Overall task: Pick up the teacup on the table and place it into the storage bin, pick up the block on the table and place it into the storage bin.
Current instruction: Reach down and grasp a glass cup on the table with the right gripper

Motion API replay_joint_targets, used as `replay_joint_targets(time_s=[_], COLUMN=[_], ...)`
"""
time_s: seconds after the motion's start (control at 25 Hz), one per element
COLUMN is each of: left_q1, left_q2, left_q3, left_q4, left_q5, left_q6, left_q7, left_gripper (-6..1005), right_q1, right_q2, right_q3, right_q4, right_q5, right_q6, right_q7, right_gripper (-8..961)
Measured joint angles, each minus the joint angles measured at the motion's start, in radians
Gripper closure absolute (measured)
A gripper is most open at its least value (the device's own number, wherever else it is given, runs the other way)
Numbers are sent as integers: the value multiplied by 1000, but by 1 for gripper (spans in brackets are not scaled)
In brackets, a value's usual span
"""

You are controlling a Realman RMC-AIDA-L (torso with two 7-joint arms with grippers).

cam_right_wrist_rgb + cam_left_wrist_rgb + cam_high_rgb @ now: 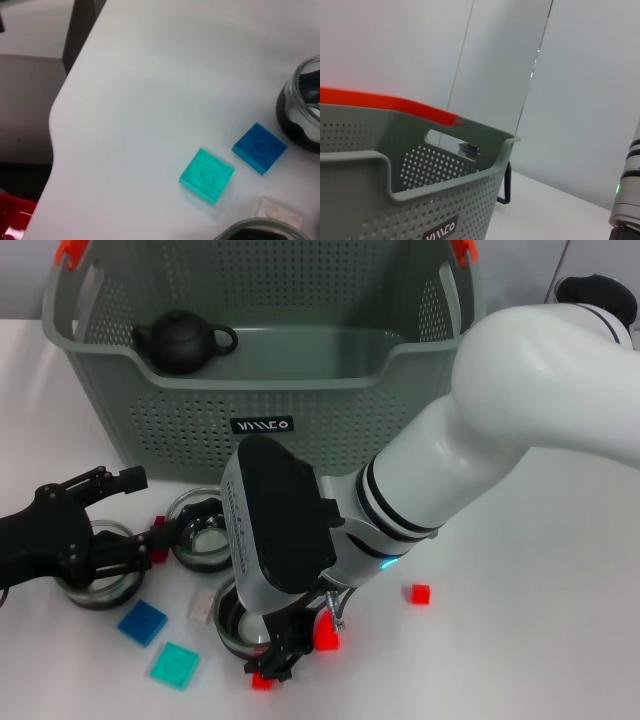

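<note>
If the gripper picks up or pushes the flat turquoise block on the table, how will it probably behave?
The turquoise block looks stiff and probably light, being a thin moulded tile. Lying flat on the table, it should slide, not roll or tip. Its low edges may make it hard to pinch. The blue block beside it could be bumped.

Even, bright light falls on my table [560, 570] from overhead; shadows under my right arm [480, 440] are soft. The glass cups [302, 107] show faint glare. My right wrist view is slightly soft
</note>
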Motion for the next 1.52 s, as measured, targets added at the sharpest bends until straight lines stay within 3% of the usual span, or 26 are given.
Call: replay_joint_targets(time_s=[0.52, 1.24, 1.52], left_q1=[-4, -6, -8], left_q2=[1, 2, 2], left_q3=[1, 2, 2], left_q4=[-3, -14, -14], left_q5=[0, 0, 0], left_q6=[-9, -20, -25], left_q7=[1, 1, 1], left_gripper=[80, 80, 79], right_q1=[-2, -2, -2], right_q2=[-13, -5, -6], right_q3=[7, -8, -8], right_q4=[-14, -27, -27], right_q5=[-43, -52, -57], right_q6=[-20, -45, -47], right_q7=[50, 5, 5], right_gripper=[86, 87, 356])
